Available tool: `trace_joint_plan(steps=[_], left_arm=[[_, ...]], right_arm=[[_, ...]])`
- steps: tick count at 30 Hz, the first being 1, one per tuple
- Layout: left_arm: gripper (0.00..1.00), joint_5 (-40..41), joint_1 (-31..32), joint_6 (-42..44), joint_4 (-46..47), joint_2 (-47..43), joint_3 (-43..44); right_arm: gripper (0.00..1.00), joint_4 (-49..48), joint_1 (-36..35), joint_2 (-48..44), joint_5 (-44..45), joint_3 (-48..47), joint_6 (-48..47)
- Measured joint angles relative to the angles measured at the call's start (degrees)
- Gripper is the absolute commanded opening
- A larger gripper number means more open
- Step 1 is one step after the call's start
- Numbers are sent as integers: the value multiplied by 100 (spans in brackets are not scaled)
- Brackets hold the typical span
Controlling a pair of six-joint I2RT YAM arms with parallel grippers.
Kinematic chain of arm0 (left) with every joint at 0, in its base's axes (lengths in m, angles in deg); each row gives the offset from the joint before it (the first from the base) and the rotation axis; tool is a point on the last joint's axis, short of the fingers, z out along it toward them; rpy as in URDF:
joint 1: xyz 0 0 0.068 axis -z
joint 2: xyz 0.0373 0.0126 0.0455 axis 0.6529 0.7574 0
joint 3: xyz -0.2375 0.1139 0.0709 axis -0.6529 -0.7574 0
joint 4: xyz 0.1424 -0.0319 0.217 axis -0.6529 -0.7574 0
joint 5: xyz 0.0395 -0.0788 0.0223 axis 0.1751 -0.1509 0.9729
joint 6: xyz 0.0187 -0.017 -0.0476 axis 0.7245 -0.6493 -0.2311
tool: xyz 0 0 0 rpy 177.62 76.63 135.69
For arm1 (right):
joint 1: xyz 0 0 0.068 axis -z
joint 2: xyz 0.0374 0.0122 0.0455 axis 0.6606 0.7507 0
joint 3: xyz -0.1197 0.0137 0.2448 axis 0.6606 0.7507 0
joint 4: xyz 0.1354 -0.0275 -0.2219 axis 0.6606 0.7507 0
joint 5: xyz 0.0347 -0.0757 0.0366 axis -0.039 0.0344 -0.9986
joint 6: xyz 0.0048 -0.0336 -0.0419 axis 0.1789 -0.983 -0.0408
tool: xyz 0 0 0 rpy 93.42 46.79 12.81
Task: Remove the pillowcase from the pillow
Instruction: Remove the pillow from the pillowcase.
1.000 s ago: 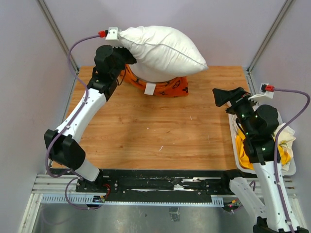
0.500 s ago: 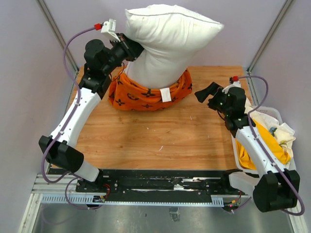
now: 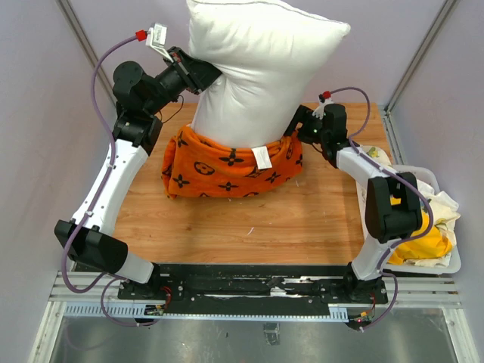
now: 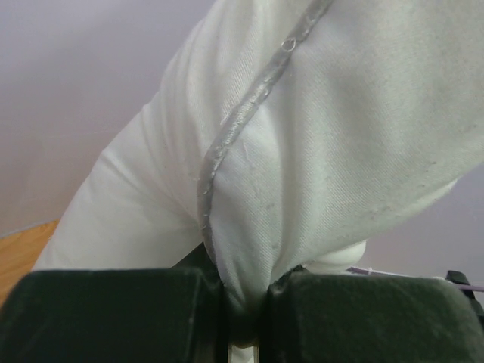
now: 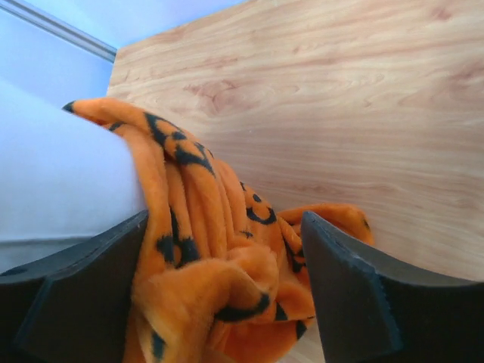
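On the bench (image 3: 302, 215), the orange pillowcase (image 3: 227, 170) lies slumped around the lower end of the white pillow (image 3: 257, 68). The right gripper (image 5: 219, 265) stands apart, straddling the bunched right edge. That fabric is soft and plush and should pinch easily there. Farther back, the left gripper (image 4: 242, 310) is clamped on the piped seam, holding the light, squashy pillow upright.

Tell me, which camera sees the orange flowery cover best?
The top external view: most of the pillowcase shows, bunched around the bottom of the pillow. The right wrist view shows only some folds inside the open right claw. The left wrist view shows none.
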Motion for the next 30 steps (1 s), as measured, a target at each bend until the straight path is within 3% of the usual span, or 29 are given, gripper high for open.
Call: trace_joint_plan(steps=[3, 4, 5, 14, 22, 24, 26, 30], left_arm=[[0, -46, -48, -76, 85, 0, -22], [0, -48, -81, -90, 122, 0, -44], [0, -44, -118, -105, 151, 0, -63], [0, 365, -697, -326, 369, -289, -629], [0, 970, -1045, -61, -317, -807, -723], [0, 1075, -1045, 24, -450, -957, -763], [0, 1143, -1045, 87, -553, -1082, -793], [0, 1058, -1062, 177, -483, -1110, -789]], right_arm=[[17, -7, -20, 450, -291, -197, 17], [6, 17, -20, 492, -337, -168, 22], [1, 50, -20, 503, -361, -116, 4], [1, 13, 229, -114, -295, 1075, 365], [1, 120, 387, -122, -212, 1174, 621], [5, 142, 387, -136, -240, 1174, 656], [18, 179, 387, -192, -295, 1174, 686], [66, 363, 382, -522, -291, 1174, 734]])
